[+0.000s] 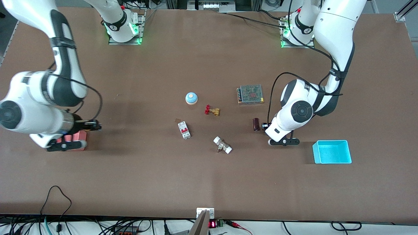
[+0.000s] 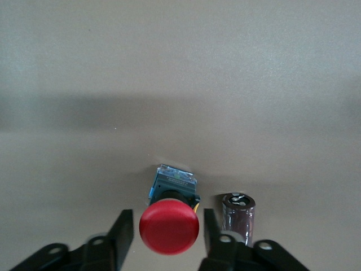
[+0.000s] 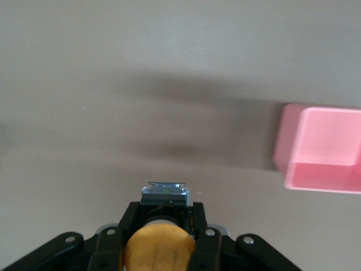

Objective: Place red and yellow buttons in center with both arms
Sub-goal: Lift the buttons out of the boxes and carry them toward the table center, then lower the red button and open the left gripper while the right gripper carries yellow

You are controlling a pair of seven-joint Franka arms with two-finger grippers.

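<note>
Buttons heading for the centre
Left hand (image 2: 163, 234) is standing parted around the red button (image 2: 168, 227) (light, rigid, slippery cap); right hand (image 3: 159, 237) is clamping the yellow button (image 3: 159, 248) by its body.

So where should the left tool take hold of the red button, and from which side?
Grip the red button on the dark body under the cap, from straight above, one finger each side. The round cap is wider and would slip. Keep clear of the dark cylinder lying close beside it.
</note>
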